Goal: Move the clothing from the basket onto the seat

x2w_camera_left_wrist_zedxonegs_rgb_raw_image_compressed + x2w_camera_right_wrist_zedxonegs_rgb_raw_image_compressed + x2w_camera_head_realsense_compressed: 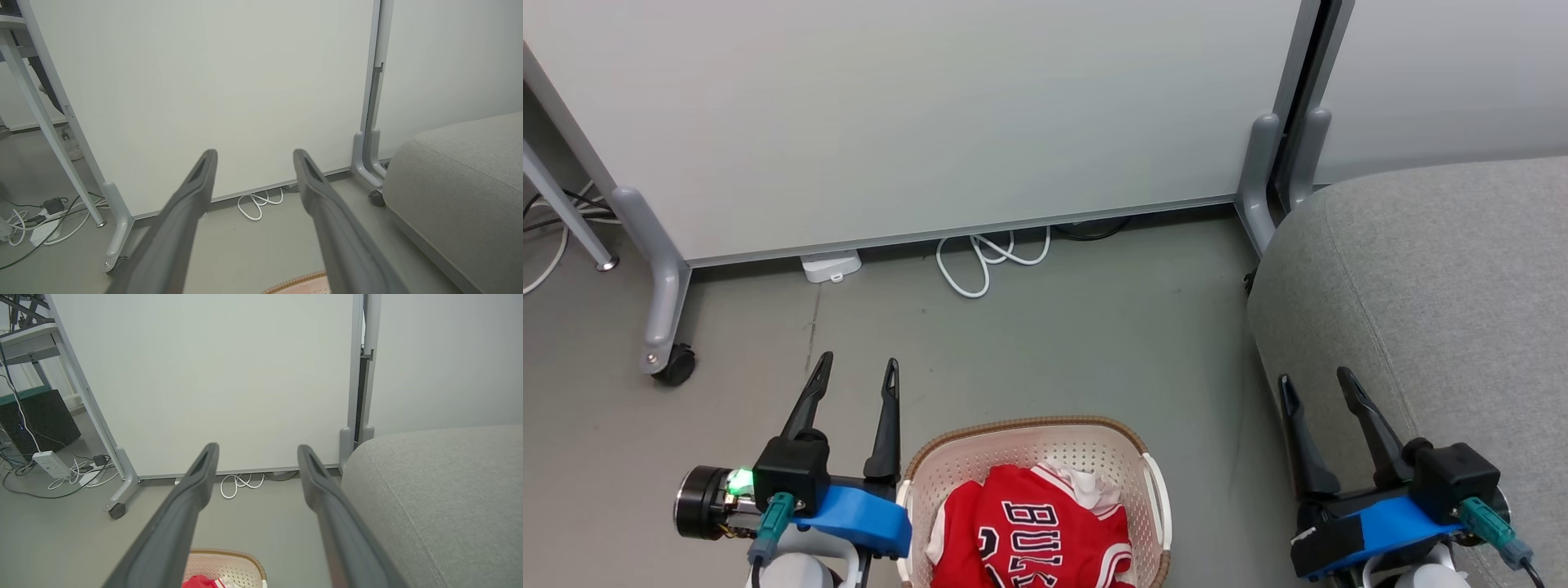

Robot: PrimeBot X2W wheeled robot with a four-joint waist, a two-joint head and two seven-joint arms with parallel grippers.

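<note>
- On the floor [1054,335], left of the basket, the left gripper [858,363] hovers with its jaws spread wide and nothing between them.
- Centre, well short of the floor's far edge under the white panel [931,122], the basket [1029,445] holds the clothing [1029,531]: red, soft and crumpled, with white fabric [1090,486] bunched at its far side.
- Its walls are stiff perforated plastic under a brown woven-look rim. To my judgement, it is best to reach in from above and pinch a thick fold rather than the slick lettering.
- Right of it, the right gripper [1313,377] likewise gapes empty at the left edge of the seat [1437,286]. The seat is grey, coarse-woven and rounded, and looks broad enough to catch a dropped garment.
</note>
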